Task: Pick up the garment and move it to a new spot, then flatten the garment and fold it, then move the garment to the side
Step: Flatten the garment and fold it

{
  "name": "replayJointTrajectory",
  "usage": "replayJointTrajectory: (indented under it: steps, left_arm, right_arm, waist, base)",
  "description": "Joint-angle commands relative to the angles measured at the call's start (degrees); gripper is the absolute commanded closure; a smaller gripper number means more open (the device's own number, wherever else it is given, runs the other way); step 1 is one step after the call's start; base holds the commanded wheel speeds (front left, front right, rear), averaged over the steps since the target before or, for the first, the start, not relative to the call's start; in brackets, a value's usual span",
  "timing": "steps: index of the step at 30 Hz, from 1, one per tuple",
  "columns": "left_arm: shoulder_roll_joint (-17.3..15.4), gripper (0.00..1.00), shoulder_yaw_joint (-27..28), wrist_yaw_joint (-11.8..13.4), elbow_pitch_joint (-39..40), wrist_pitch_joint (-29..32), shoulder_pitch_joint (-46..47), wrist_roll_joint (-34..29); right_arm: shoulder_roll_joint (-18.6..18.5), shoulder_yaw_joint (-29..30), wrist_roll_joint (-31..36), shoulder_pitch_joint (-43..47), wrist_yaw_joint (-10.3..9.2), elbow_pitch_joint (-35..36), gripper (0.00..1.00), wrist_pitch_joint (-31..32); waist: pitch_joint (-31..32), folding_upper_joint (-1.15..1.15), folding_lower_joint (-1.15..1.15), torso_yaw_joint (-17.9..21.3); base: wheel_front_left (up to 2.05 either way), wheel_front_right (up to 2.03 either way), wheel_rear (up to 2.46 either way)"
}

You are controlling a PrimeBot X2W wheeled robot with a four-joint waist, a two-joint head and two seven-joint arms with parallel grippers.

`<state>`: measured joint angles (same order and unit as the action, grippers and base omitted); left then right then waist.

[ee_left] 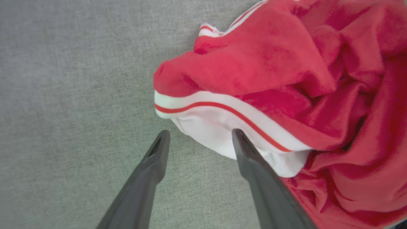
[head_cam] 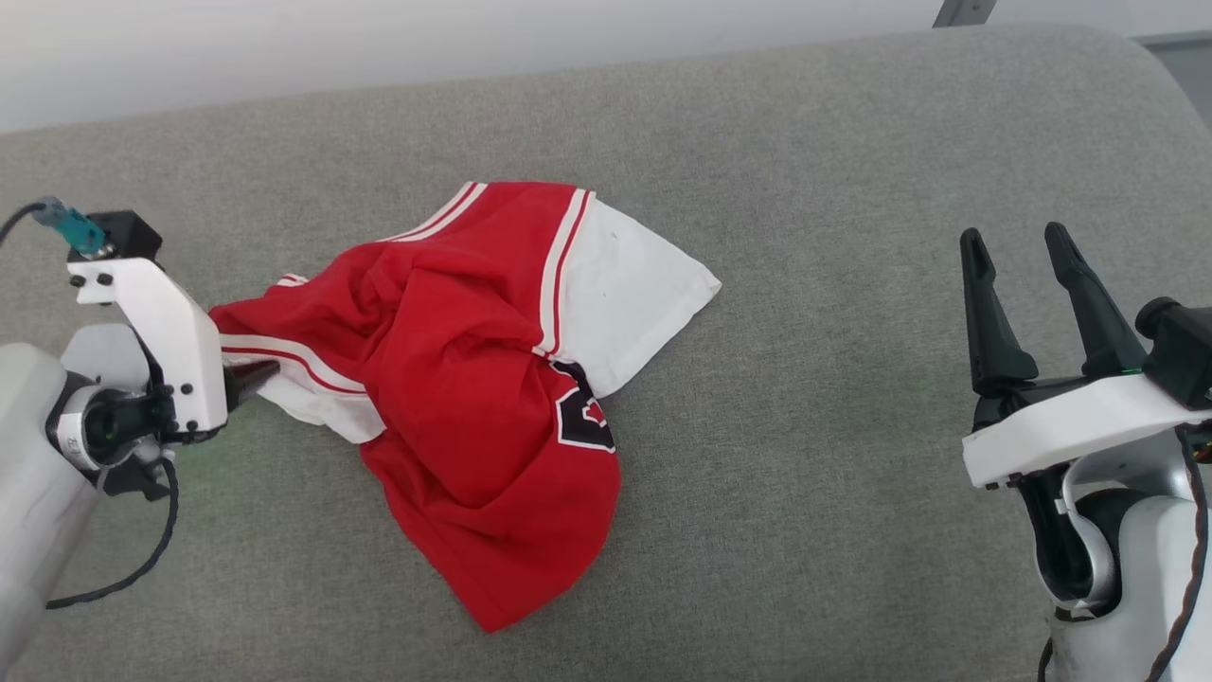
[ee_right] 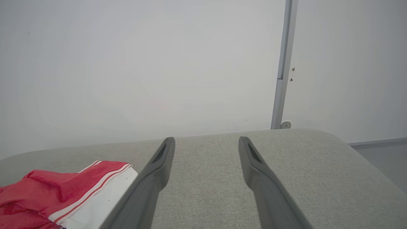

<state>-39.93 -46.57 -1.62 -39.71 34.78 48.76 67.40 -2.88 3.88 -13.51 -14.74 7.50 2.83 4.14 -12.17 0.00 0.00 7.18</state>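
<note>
Folds bury most of the black lettering (head_cam: 582,417) on the garment (head_cam: 454,379). Beside the garment, a white bracket (head_cam: 175,332) mostly hides my left gripper (head_cam: 252,378).

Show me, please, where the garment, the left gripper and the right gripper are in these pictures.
garment (head_cam: 464,379), head view, red body fabric.
left gripper (ee_left: 200,133), left wrist view, midway between its fingertips.
right gripper (head_cam: 1013,234), head view, midway between its fingertips.

bright even light, soft shadows, garment (ee_left: 270,63) blurred

The jersey (head_cam: 473,379) is soft matt knit cloth. The grey surface (head_cam: 805,521) is coarse woven fabric, matt. The right gripper (head_cam: 1013,232) has dark matt plastic jaws and a smooth white plastic mount (head_cam: 1070,426).
</note>
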Motion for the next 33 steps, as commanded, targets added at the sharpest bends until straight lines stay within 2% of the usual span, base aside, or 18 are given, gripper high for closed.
replayJointTrajectory:
  steps: [1, 10, 11, 12, 16, 22, 29, 33]
  left_arm:
    - [0.3, 0.00, -0.4, 1.2, -0.5, 1.5, 0.1, 0.2]
    - [3.4, 0.00, -0.6, 4.1, -4.6, 2.9, 0.9, 1.0]
    - [3.7, 0.59, -1.0, 3.9, -5.4, 3.0, 0.7, 0.6]
    - [4.0, 1.00, -1.4, 3.7, -6.2, 3.3, 0.7, 0.4]
    - [4.7, 1.00, -2.2, 2.1, -7.6, 2.9, 1.3, -0.5]
    - [0.2, 1.00, -3.0, 0.4, -4.7, 1.7, 4.6, -3.7]
    - [-7.8, 1.00, -4.2, 2.8, 3.6, 3.9, 3.2, -6.3]
    - [-9.7, 1.00, -3.9, 4.2, 6.6, 4.3, 0.9, -5.4]
  right_arm:
    - [0.0, 0.1, -0.2, -0.6, -0.02, 0.2, 0.00, 0.2]
    - [0.0, -0.3, -0.5, -2.2, -0.02, 1.1, 0.00, 0.3]
    - [0.0, -0.4, -0.5, -2.4, -0.02, 1.1, 0.00, 0.3]
    - [0.0, -0.5, -0.4, -2.5, -0.02, 1.1, 0.00, 0.3]
    - [0.0, -0.2, -0.2, -2.6, -0.02, 1.0, 0.00, 0.1]
    - [0.0, 1.2, 0.7, -1.9, -0.02, 1.2, 0.00, 0.8]
    - [0.0, 1.4, 0.9, -1.0, -0.02, 2.0, 0.00, 1.7]
    - [0.0, 1.1, 0.8, -0.5, -0.02, 2.0, 0.00, 1.9]
  waist:
    - [-0.6, 0.00, 0.00, 0.0]
    - [-4.8, 0.00, 0.00, 0.7]
    - [-5.1, 0.00, 0.00, 0.7]
    - [-5.3, 0.00, 0.00, 0.7]
    - [-5.6, 0.00, 0.00, 0.2]
    - [-4.7, 0.00, 0.00, -1.9]
    - [-3.9, 0.00, 0.00, -3.9]
    - [-3.7, 0.00, 0.00, -4.3]
  base:
    - [0.00, 0.00, 0.00]
    - [0.00, 0.00, 0.00]
    - [0.00, 0.00, 0.00]
    - [0.00, 0.00, 0.00]
    - [0.00, 0.00, 0.00]
    - [0.00, 0.00, 0.00]
    - [0.00, 0.00, 0.00]
    - [0.00, 0.00, 0.00]
